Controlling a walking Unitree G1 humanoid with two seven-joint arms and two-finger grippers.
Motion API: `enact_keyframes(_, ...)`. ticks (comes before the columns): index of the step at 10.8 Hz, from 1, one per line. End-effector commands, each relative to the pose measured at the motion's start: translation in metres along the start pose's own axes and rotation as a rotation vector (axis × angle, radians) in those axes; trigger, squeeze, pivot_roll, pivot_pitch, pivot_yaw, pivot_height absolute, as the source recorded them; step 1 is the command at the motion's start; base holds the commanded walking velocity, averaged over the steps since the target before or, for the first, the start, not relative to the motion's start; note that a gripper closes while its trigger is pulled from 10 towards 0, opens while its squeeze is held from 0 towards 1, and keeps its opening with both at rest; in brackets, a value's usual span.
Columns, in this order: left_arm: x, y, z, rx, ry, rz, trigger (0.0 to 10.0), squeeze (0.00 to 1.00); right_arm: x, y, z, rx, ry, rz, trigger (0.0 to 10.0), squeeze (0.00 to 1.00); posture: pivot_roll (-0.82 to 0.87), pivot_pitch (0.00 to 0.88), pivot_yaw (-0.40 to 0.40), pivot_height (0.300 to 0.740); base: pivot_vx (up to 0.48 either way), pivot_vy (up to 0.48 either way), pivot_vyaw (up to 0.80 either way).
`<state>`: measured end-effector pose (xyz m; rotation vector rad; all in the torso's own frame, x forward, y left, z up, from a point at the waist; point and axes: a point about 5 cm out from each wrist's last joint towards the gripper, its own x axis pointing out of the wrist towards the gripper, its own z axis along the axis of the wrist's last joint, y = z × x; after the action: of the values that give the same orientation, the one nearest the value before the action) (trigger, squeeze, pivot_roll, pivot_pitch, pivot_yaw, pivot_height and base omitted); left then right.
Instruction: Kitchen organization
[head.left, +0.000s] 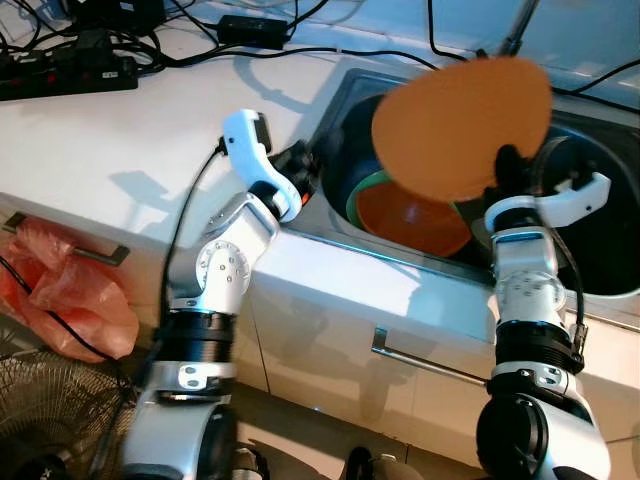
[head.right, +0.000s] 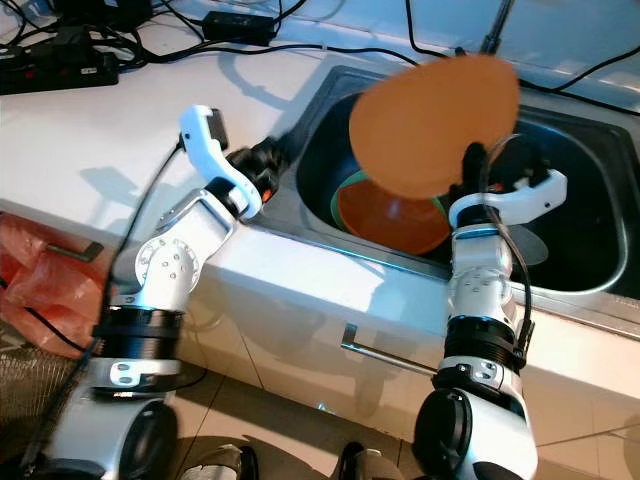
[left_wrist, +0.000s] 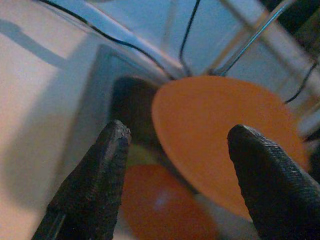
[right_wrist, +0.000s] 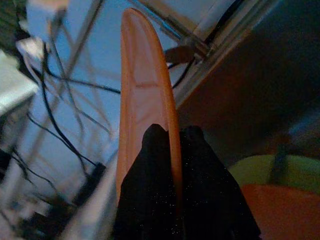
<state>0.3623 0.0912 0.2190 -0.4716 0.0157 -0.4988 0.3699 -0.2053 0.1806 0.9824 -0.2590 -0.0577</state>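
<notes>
Right pincer (head.left: 507, 165) is pinching the orange plate (head.left: 460, 125) by its rim, held tilted above the sink (head.left: 345, 95) over the orange bowl (head.left: 410, 220). Left pincer (left_wrist: 175, 165) is spread, hovering at the sink's edge by the worktop (head.left: 140, 140). Risk: the edge-only grip looks thin, so a quick swing could let the plate pivot and drop onto the bowls.

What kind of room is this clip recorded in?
Most likely a home kitchen: a steel sink is set into a white counter with drawer handles below, and bowls sit in the sink. The right hand holds an orange plate above it.
</notes>
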Motion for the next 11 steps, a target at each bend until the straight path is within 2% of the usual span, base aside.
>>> enact_keyframes(1, -0.001, 0.001, -0.001, 0.077, 0.012, 0.009, 10.0, 0.00, 0.001, 0.005, 0.003, -0.080, -0.016, 0.024, 10.0, 0.00, 0.03, 0.131, -0.035, 0.740, 0.000, 0.000, 0.00)
enact_keyframes(4, -0.003, 0.003, -0.001, 0.186, 0.025, 0.028, 10.0, 0.00, 0.001, 0.007, -0.003, -0.226, 0.003, 0.047, 10.0, 0.00, 0.03, 0.131, -0.038, 0.740, 0.000, 0.000, 0.00)
enact_keyframes(5, -0.003, 0.002, -0.004, 0.221, 0.035, 0.025, 10.0, 0.00, 0.001, 0.007, -0.005, -0.306, 0.013, 0.054, 10.0, 0.00, 0.03, 0.131, -0.039, 0.740, 0.000, 0.000, 0.00)
enact_keyframes(6, -0.004, 0.001, -0.008, 0.272, 0.052, 0.024, 10.0, 0.00, 0.000, 0.005, -0.010, -0.425, 0.035, 0.059, 10.0, 0.00, 0.03, 0.130, -0.040, 0.740, 0.000, 0.000, 0.00)
enact_keyframes(7, -0.004, 0.002, -0.009, 0.281, 0.057, 0.024, 10.0, 0.00, -0.002, 0.003, -0.015, -0.471, 0.061, 0.065, 10.0, 0.00, 0.03, 0.131, -0.040, 0.740, 0.000, 0.000, 0.00)
enact_keyframes(11, -0.005, 0.003, -0.011, 0.296, 0.063, 0.025, 10.0, 0.00, -0.006, -0.001, -0.032, -0.502, 0.137, 0.069, 10.0, 0.00, 0.04, 0.132, -0.038, 0.740, 0.000, 0.000, 0.00)
